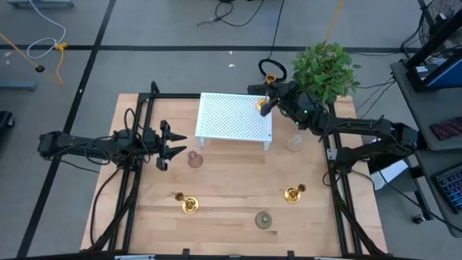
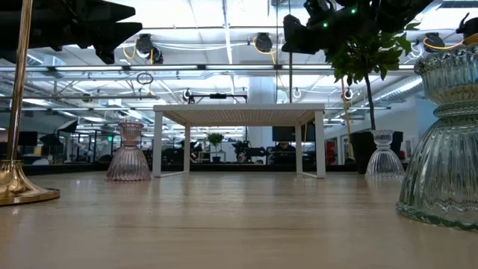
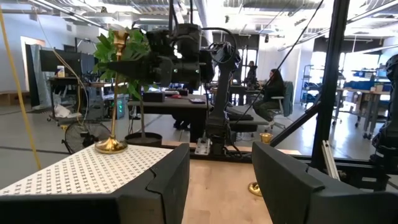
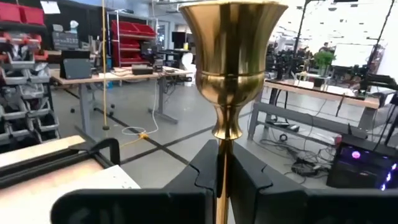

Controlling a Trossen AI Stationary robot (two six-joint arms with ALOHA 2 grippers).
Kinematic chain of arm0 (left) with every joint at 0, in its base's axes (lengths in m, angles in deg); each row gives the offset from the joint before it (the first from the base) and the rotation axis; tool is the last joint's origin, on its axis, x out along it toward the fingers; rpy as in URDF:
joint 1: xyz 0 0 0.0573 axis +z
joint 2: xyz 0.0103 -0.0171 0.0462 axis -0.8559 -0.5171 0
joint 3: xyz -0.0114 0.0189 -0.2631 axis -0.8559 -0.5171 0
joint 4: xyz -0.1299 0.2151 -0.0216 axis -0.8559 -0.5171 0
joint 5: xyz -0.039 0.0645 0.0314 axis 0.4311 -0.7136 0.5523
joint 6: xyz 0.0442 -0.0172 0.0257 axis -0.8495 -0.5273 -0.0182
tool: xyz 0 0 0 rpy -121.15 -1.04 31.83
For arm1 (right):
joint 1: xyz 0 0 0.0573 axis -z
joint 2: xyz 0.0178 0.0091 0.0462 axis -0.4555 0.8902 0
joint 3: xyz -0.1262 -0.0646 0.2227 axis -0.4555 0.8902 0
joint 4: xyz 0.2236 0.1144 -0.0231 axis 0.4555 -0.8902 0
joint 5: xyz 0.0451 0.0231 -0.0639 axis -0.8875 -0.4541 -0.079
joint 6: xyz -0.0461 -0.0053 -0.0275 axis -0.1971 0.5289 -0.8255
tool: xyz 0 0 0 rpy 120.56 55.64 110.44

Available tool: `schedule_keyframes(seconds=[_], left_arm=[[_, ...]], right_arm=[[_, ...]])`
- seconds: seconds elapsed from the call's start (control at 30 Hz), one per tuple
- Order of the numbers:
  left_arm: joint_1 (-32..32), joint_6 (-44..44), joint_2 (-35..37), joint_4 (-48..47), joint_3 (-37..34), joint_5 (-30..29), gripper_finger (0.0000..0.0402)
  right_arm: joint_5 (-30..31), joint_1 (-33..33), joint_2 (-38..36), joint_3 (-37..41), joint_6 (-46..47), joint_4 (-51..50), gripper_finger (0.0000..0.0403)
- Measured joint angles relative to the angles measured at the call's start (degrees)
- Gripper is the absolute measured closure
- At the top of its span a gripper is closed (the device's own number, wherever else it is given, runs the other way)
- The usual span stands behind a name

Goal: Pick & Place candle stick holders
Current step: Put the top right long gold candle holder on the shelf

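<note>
One gold candle stick holder [image 3: 114, 93] stands upright at the far right corner of a white perforated stand [image 1: 232, 119]. My right gripper [image 1: 266, 103] is shut on it, and its cup [image 4: 230, 37] fills the right wrist view. Two more gold holders stand on the wooden table on their round bases, one at the near left [image 1: 187, 203] and one at the near right [image 1: 294, 193]. My left gripper [image 1: 170, 144] is open and empty, left of the stand; its fingers show in the left wrist view [image 3: 221, 180]. My right gripper pinches the holder's thin stem [image 4: 222, 177] between its two fingers, a little below the cup. The fingers come roughly level from the table's far right and lie across the stem. The holder is upright, its round base [image 3: 112, 146] on the white stand's top.
A pink glass holder [image 1: 195, 159] stands near the stand's left legs. A clear one [image 1: 294, 142] stands near its right leg, and a greenish one [image 1: 263, 219] near the front edge. A potted plant [image 1: 326, 68] stands at the far right. Black frame rails run along both table sides.
</note>
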Motion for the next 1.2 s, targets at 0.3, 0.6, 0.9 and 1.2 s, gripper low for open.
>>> schedule_keyframes(seconds=[0.3,0.6,0.9,1.2], left_arm=[[0.0,0.0,0.0,0.0,0.0,0.0,0.022],[0.0,0.0,0.0,0.0,0.0,0.0,0.022],[0.0,0.0,0.0,0.0,0.0,0.0,0.022],[0.0,0.0,0.0,-0.1,0.0,0.0,0.022]], right_arm=[[-0.3,1.2,0.0,0.0,1.2,-0.3,0.0392],[-4.9,1.2,0.0,0.0,1.2,-0.1,0.0391],[-4.8,2.3,0.5,0.0,1.2,-0.3,0.0386],[-4.8,2.7,3.1,0.1,1.2,-0.5,0.0332]])
